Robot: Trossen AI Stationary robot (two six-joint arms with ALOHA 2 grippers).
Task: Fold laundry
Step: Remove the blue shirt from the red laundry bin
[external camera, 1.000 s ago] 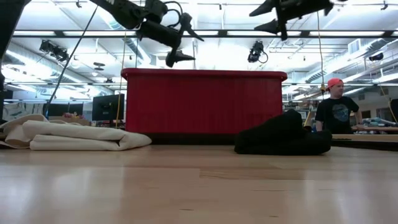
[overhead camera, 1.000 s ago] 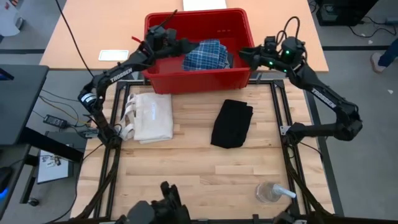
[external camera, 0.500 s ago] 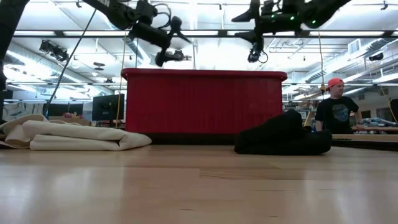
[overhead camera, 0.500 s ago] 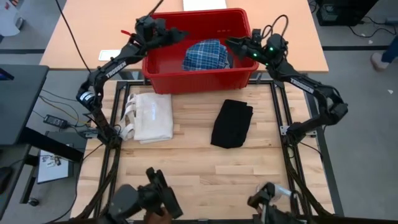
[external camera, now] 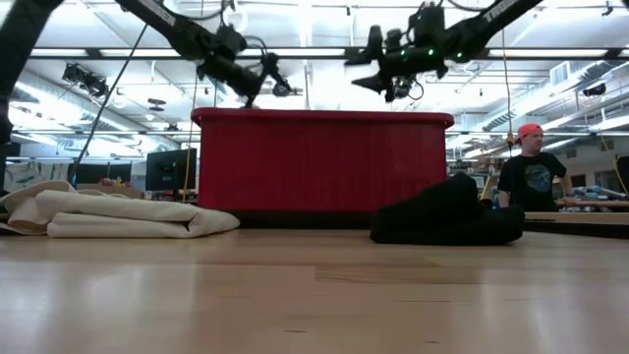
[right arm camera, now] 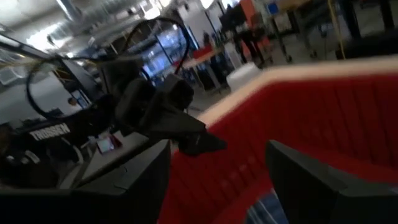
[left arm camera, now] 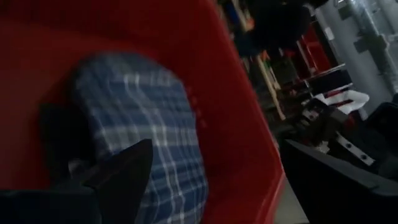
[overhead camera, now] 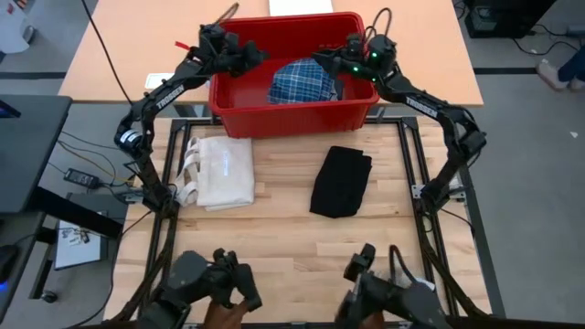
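Observation:
A blue-and-white plaid garment (overhead camera: 306, 80) lies bunched in the red bin (overhead camera: 292, 117) at the table's far side; it also shows in the left wrist view (left arm camera: 146, 130). A black garment (overhead camera: 340, 181) lies folded on the table. A pale folded cloth (overhead camera: 221, 171) lies to its left. My left gripper (overhead camera: 259, 57) hangs open over the bin's left part. My right gripper (overhead camera: 320, 62) hangs open above the plaid garment's far right side. Both are above the bin's rim in the low view (external camera: 270, 87) (external camera: 362, 84). A plain dark grey cloth shows in the bin at the plaid garment's right side.
The bin's walls (external camera: 324, 162) stand high around the plaid garment. Dark blurred shapes (overhead camera: 210, 283) (overhead camera: 393, 294) sit at the table's near edge. A person in a red cap (external camera: 531, 167) stands beyond the table on the right.
My right gripper has swung toward the table's left, from beyond the bin's right rim to above the plaid garment. My left gripper has drawn toward the bin's far left corner. The garments have not moved.

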